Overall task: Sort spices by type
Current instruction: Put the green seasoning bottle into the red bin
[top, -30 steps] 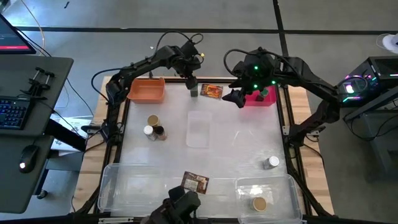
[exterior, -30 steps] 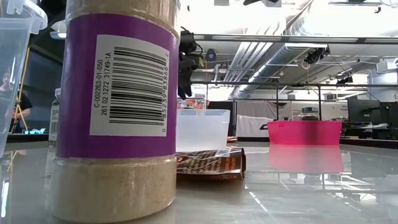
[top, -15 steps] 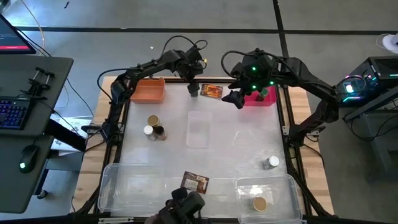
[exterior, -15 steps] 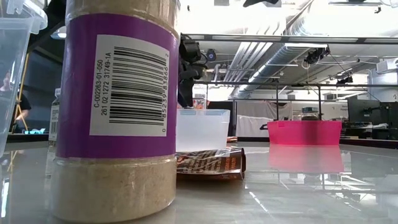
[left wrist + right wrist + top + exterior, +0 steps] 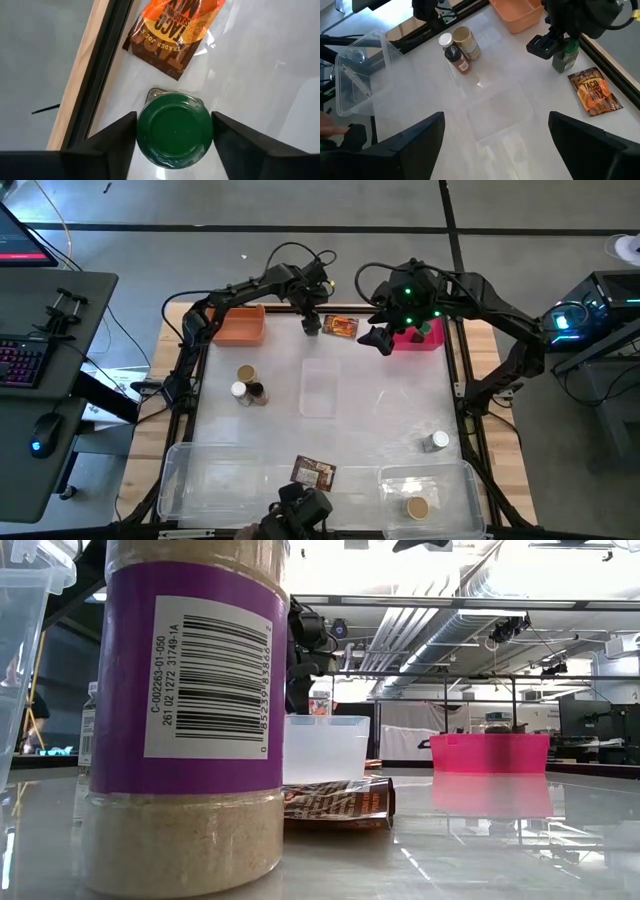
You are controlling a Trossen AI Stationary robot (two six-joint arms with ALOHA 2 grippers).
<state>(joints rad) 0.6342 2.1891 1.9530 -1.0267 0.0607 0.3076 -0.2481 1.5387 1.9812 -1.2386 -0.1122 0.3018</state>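
Left wrist view: I've got the left gripper (image 5: 175, 131) straddling a green-lid jar (image 5: 174, 127), one finger (image 5: 116, 137) on each side of the lid. Fingers sit right at the lid's edges, but I can't tell whether they're actually clamped on it or just about touching. A taco-mix packet (image 5: 176, 31) lies flat just beyond the jar, near the table's wooden edge.

High view puts that jar (image 5: 312, 324) at the far side of the table (image 5: 380, 420), btw the orange bin (image 5: 238, 326) and the pink bin (image 5: 419, 337), w/ the packet (image 5: 340, 326) just beside it. Right gripper (image 5: 377, 337) hangs next to the pink bin, fingers spread wide, nothing in them.

Other spices I can see: three jars (image 5: 246, 385) clustered on the left of the table, touching or nearly so; one w/ a tan lid, one white, one dark. A lone jar (image 5: 436, 442) stands near the right edge. A second packet (image 5: 313, 473) lies near the front edge, btw two clear trays (image 5: 200, 480); the right tray holds a tan-lid jar (image 5: 416, 507). A smaller clear tray (image 5: 319, 388) sits mid-table.

Low view is mostly filled by a purple-label jar (image 5: 190, 710) up close.
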